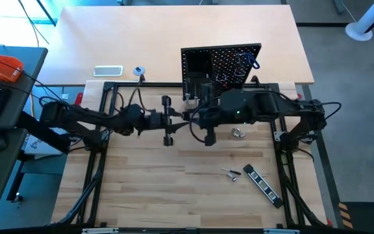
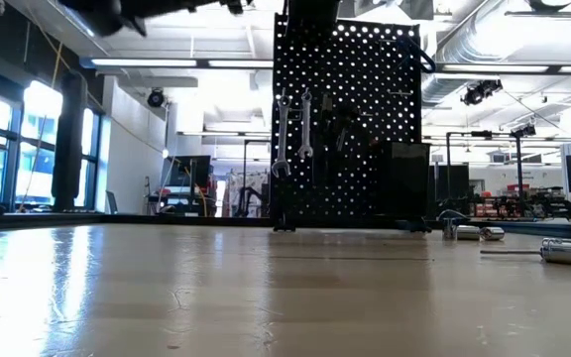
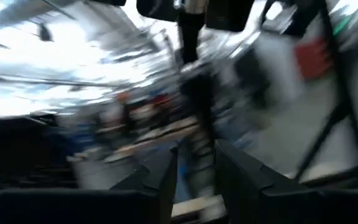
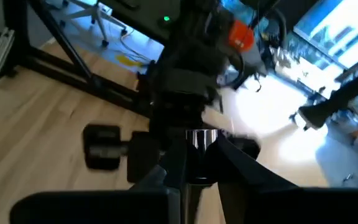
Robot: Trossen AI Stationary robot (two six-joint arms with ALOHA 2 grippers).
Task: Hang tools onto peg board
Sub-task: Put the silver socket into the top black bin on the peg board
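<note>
Steel, stiff and likely slick: a silver-shafted tool (image 4: 197, 137) sat pinched between the fingers of my right gripper (image 4: 199, 152) above the worktop (image 1: 174, 188), near the peg board (image 1: 239, 62). My left gripper (image 1: 177, 120) met it; whether it gripped, I could not tell. The tool looked light, its shaft the surest hold.

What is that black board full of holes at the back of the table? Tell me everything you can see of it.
The peg board is an upright black rectangular panel dotted with small holes, standing on the far side of the wooden table. Two silver wrenches hang side by side near its edge, other dark items beside them are hard to make out, and a small black bin sits low on its front.
</note>
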